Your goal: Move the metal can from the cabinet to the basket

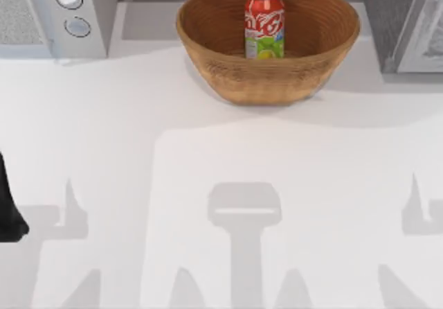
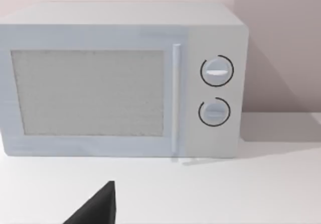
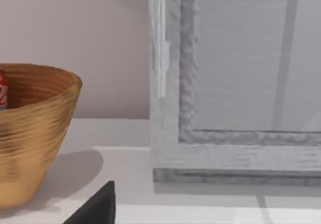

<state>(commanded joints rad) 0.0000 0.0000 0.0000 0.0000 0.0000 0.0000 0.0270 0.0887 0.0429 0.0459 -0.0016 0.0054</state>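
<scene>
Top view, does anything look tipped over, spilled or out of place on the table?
Nothing stands out. The red soda can stands upright inside the woven basket, with no spill around it. The white microwave and the grey cabinet sit squarely at the table's back corners.

top cam: overhead, looks down on table [image 1: 221, 184] | L wrist cam: low, close, faces microwave [image 2: 120, 78] front | R wrist cam: low, close, faces cabinet [image 3: 235, 83]; shares basket [image 3: 30, 133] w/ top
</scene>
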